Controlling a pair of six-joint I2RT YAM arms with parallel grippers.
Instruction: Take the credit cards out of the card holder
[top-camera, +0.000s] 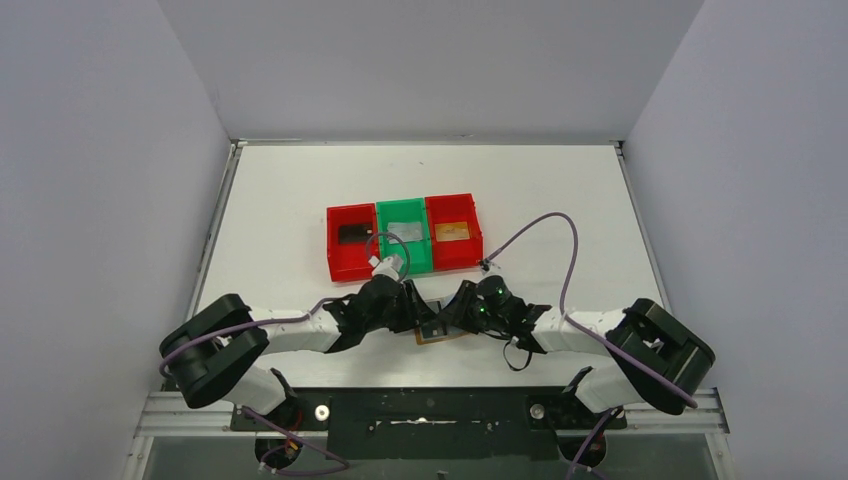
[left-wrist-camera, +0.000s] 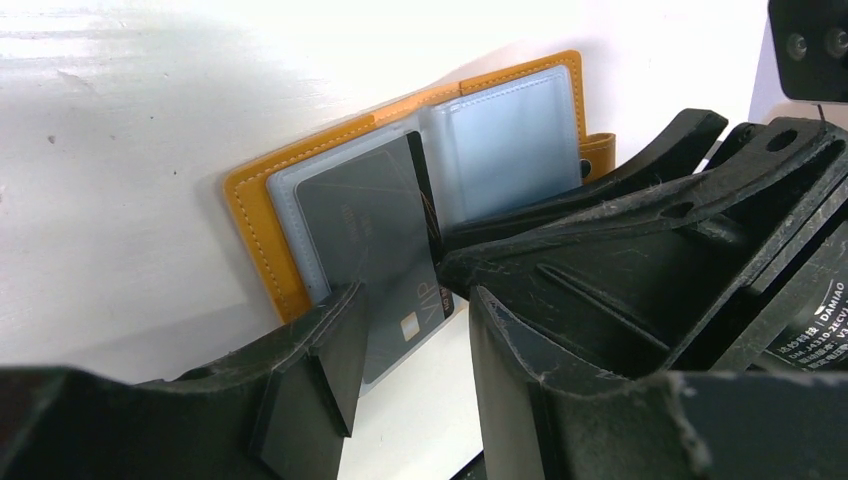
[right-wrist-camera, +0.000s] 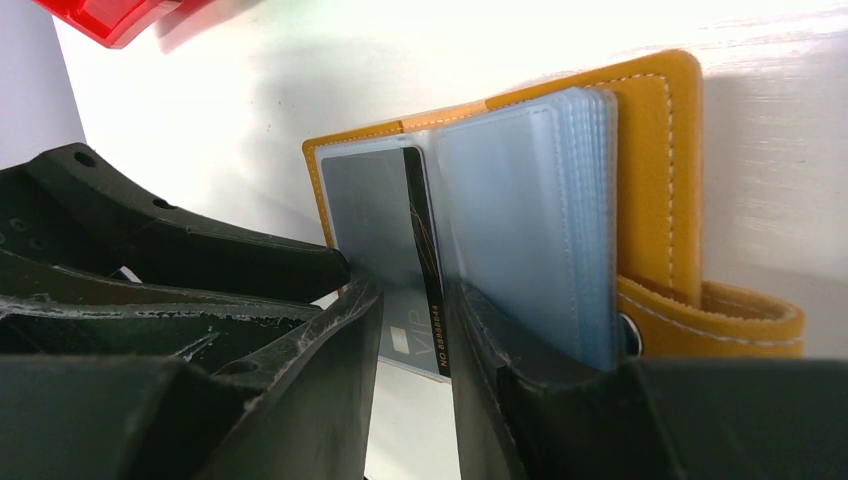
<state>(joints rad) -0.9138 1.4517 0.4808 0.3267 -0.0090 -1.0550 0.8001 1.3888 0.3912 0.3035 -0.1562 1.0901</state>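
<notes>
Back row on table (top-camera: 560, 190), L to R: red bin (top-camera: 334, 250) w/ black card (top-camera: 352, 233), green bin (top-camera: 422, 255) w/ silver card (top-camera: 404, 231), 2nd red bin (top-camera: 472, 250) w/ orange-brown card (top-camera: 452, 231). Nearer the arm bases: L jaws partway apart, astride a dark grey card (left-wrist-camera: 385, 225); pinching or not, can't tell. Card sits in L sleeve of card holder (left-wrist-camera: 250, 200), lying open on table betw. both arms, card's near end still inside. R jaws partway apart, card's R edge in the gap, one side over the sleeve stack (right-wrist-camera: 520, 200); grip unclear.

Green bin (top-camera: 402, 205) sits between two red bins (top-camera: 350, 263) on the white table (top-camera: 300, 180).
</notes>
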